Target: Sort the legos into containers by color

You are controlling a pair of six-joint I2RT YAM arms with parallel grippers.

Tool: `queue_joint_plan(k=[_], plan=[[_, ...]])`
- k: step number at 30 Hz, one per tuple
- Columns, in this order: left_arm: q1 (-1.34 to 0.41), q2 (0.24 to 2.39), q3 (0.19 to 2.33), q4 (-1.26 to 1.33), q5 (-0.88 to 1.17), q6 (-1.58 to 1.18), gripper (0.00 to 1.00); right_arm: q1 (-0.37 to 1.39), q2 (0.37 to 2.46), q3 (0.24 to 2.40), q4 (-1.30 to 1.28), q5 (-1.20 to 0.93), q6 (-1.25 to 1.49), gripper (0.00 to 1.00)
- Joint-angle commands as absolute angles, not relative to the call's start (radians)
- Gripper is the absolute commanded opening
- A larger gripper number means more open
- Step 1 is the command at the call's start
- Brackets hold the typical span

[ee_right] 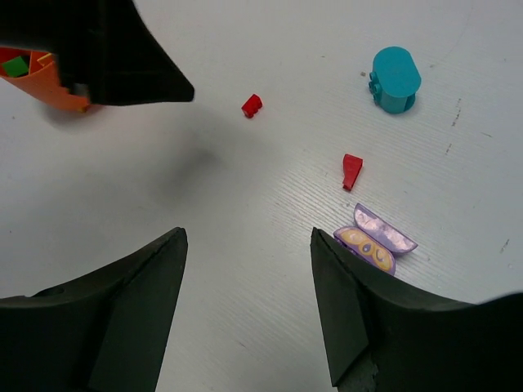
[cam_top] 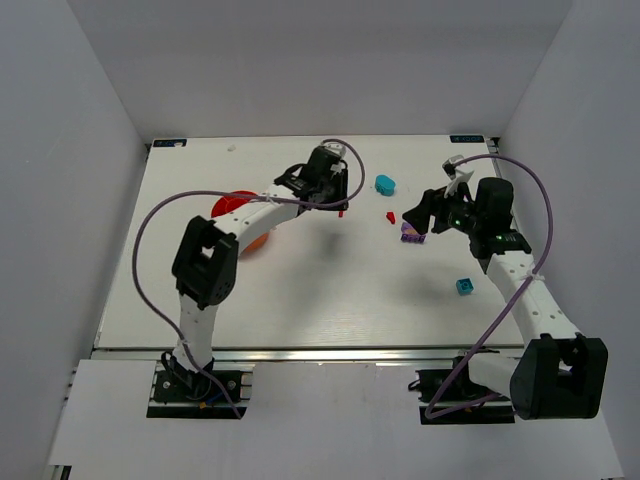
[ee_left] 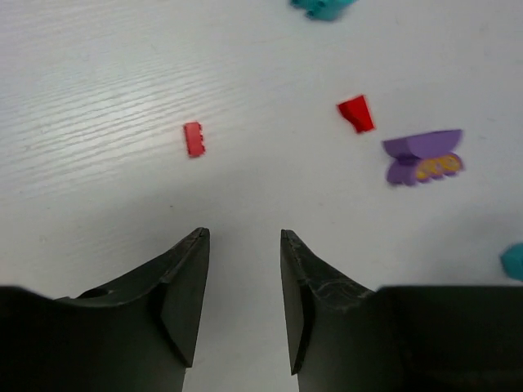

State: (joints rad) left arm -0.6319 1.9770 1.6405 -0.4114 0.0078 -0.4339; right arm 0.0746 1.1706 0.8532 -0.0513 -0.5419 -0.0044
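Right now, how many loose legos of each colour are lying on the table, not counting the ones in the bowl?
Red legos: 2
Purple lego: 1
Cyan legos: 2
Total: 5

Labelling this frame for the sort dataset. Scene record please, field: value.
left end effector: open, empty
right end effector: open, empty
bowl: orange, partly under the left arm, green piece visible inside
small red brick: loose, ahead of left end effector
red wedge: loose, mid-table
purple butterfly piece: beside red wedge, not touching
cyan rounded piece: loose, beyond red wedge
blue brick: alone, near right arm
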Motion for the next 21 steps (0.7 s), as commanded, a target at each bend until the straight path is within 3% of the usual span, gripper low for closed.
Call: queue_joint_plan(k=[1,7,21], plan=[[-0.659,2.055,1.797,-0.494,-0.220,-0.413,0.51,0.055,1.128,0.864,-0.023,-0.560,0.023,0.67],[-0.695,2.250,1.989,-0.548,-0.343,-0.406,0.53,0.035,1.104,0.861,-0.023,-0.594,0.032,0.68],[-0.695,2.410,2.121,-0.565,-0.370,-0.387,0.52,0.017,1.092,0.861,-0.026,-0.644,0.041,0.67]])
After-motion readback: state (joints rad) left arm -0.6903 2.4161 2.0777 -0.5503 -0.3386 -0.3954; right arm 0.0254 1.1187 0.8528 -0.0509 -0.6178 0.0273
